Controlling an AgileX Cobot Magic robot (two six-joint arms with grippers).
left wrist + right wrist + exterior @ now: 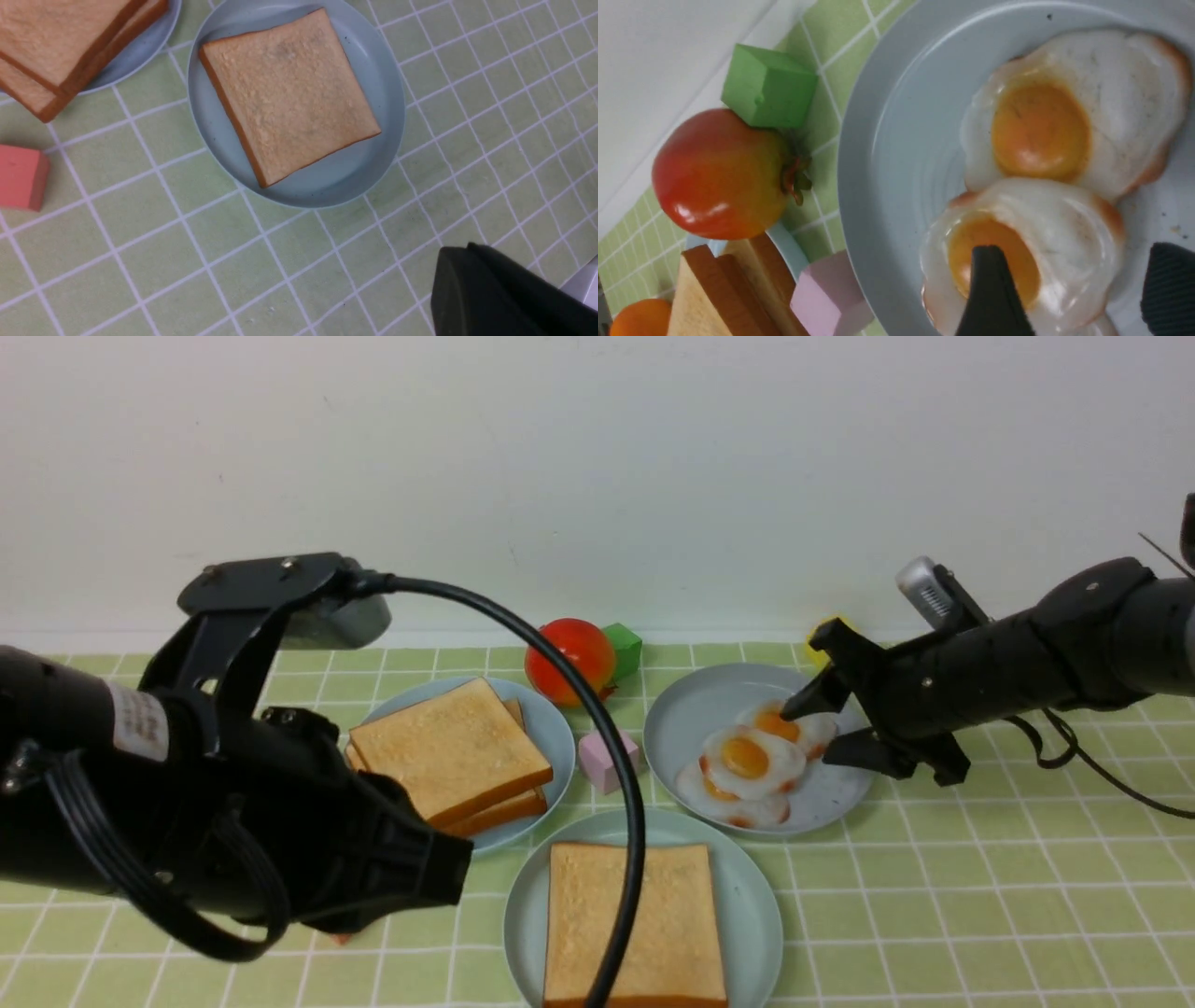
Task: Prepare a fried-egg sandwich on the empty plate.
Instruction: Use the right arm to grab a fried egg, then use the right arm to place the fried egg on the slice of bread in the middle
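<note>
**Egg pick-up for the sandwich.** The mint plate, nearest the robot, carries one toast slice lying flat and roughly centred, with no filling on it yet. The fried eggs form an overlapping pile of three on the grey-blue plate behind it and to the right, well apart from the toast stack on the left-hand plate. The right gripper hangs low over the pile with its jaws apart and nothing between them. In the right wrist view one fingertip lies over the yolk of the top egg, and the other is over bare plate just past the edge of the white. The left gripper is drawn together, holds nothing, and hovers over the checked cloth near the mint plate. The step in hand appears to be grasping the top egg alone. To do it well, the jaws should probably take the thin white margin rather than the domed yolk. One finger would need to come low enough to slip under the edge, and the closing should be gentle. A flat egg offers little to pinch, and the egg beneath may lift with it. The carry to the toast slice should pass clear of the pink block.
</note>
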